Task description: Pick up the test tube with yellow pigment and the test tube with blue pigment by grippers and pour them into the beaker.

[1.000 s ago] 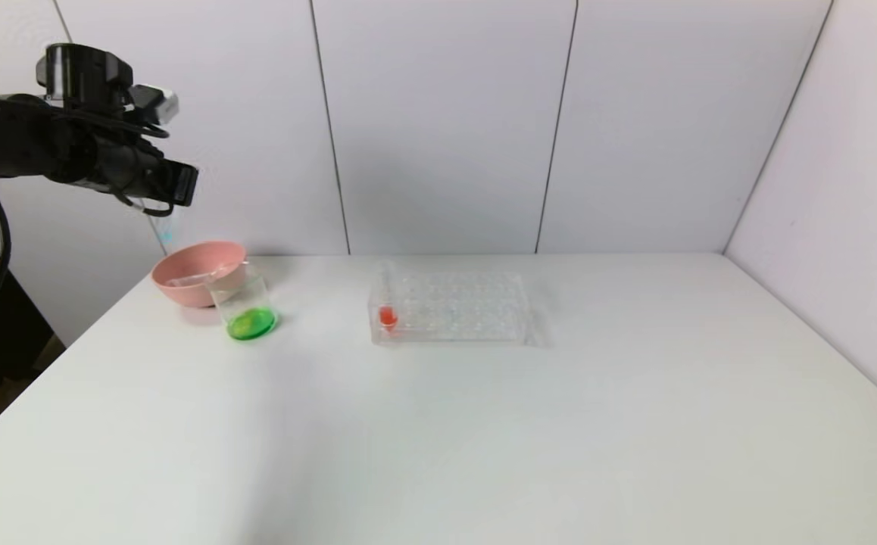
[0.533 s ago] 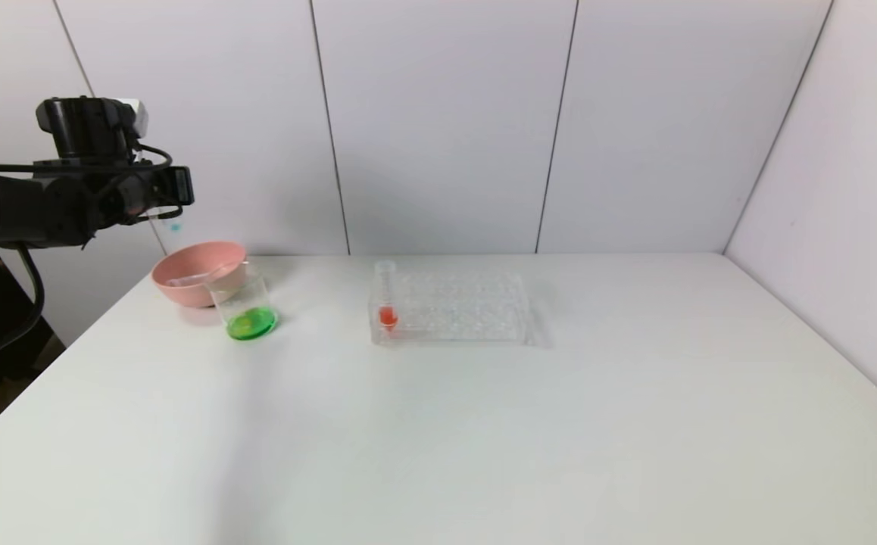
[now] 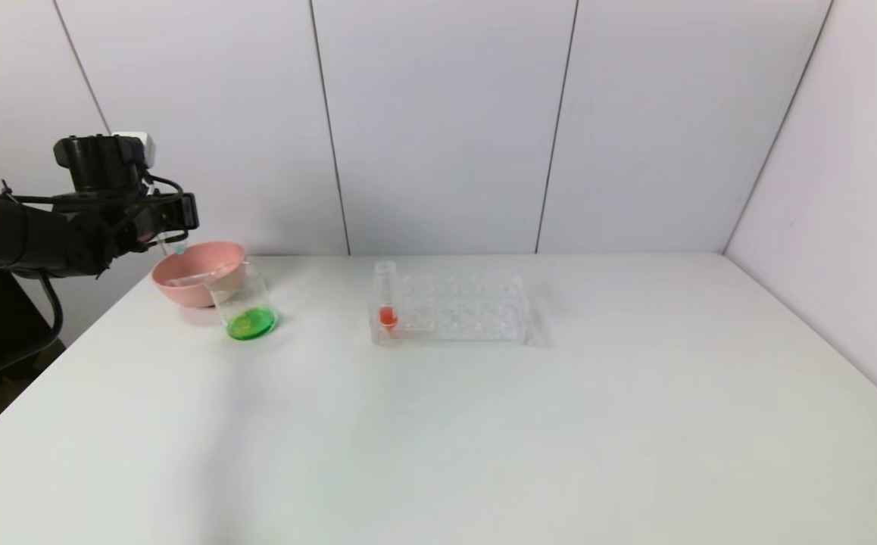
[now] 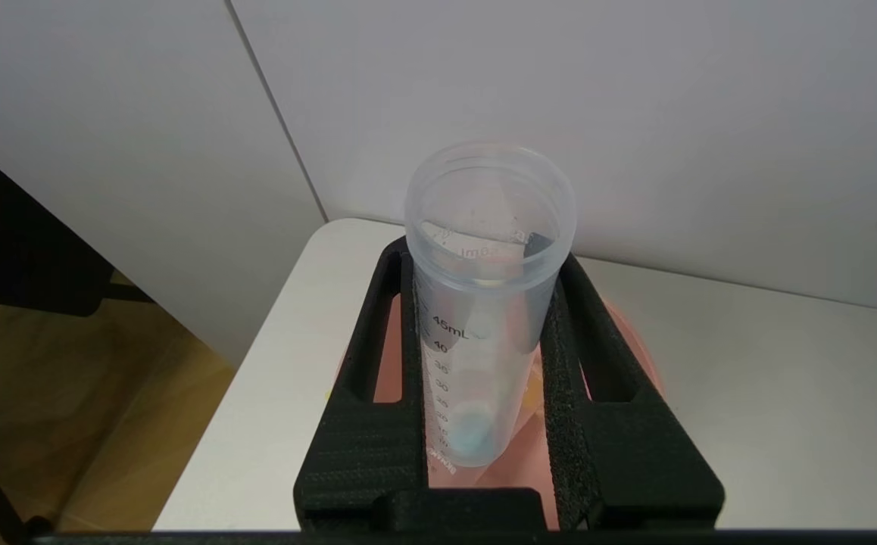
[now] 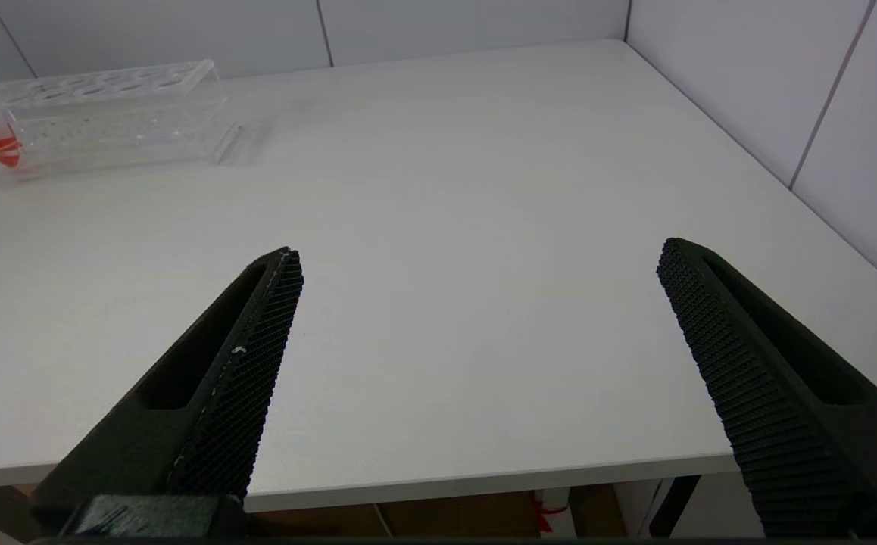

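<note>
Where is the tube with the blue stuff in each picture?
Head view: the test tube with blue pigment is at the far left, held by the left tool above the pink bowl.
Left wrist view: it fills the middle, clamped between the black fingers, with a little blue at its bottom.
Right wrist view: not in it.
Shared landmark: the pink bowl shows under the tube in both views.

Tube point(image 4: 484, 318) showing clear smooth plastic; finger pads point(image 5: 245, 401) showing matt ribbed black; table point(image 3: 484, 424) looking matt white; bowl point(image 3: 196, 272) looking matt pink.
</note>
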